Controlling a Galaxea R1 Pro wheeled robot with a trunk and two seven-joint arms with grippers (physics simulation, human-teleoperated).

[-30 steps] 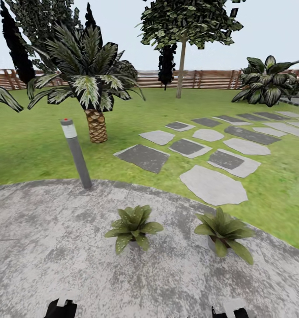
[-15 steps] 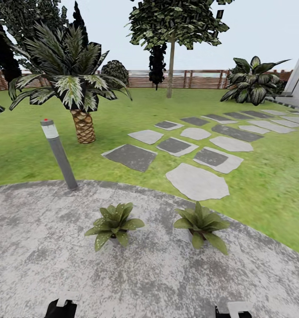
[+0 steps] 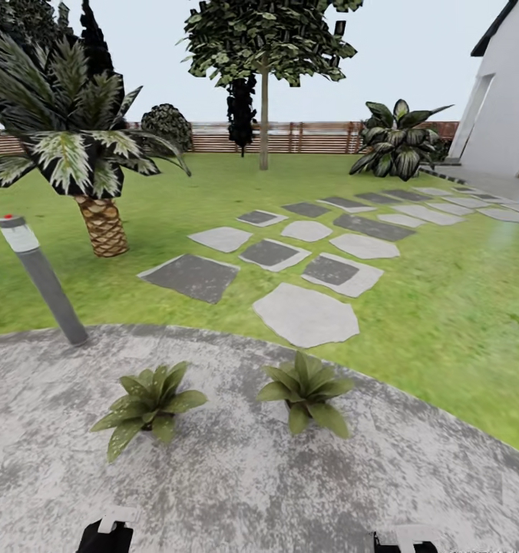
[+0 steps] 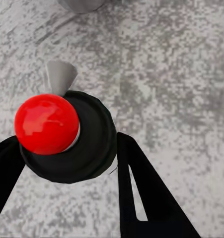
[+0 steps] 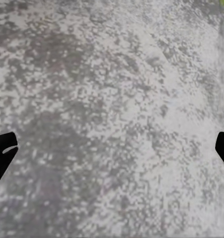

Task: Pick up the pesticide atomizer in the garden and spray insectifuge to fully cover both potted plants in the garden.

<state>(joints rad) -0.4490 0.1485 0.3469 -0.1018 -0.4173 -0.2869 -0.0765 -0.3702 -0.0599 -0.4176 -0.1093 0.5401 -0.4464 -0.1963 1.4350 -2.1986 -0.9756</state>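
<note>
Your left gripper (image 4: 67, 148) has its two black fingers (image 4: 141, 188) on either side of a round black thing with a shiny red ball (image 4: 46, 124) on top, and the right-hand finger looks like it touches that black thing, but you cannot tell for sure that it is held tight. Your right gripper (image 5: 112, 148) is spread wide, with one black fingertip (image 5: 2, 148) at each edge of its wrist view and bare grey paving (image 5: 112, 99) between them. In the head view, the tops of both arms peek in at the near edge, the left arm (image 3: 106, 534) on the left and the right arm (image 3: 401, 538) on the right. The two potted plants sit on the round grey patio (image 3: 236, 476), farther out than your grippers and well apart from them. The left potted plant (image 3: 148, 399) is out past your left arm and a bit to its right. The right potted plant (image 3: 305, 390) is near the patio's far edge, between your two arms. Beyond them is the green lawn (image 3: 436, 322) with grey stepping stones (image 3: 305, 313) leading far to the right. A grey lamp post (image 3: 41, 276) with a red tip stands at the far left edge of the patio. A brown wooden fence (image 3: 305, 137) runs along the far side.
</note>
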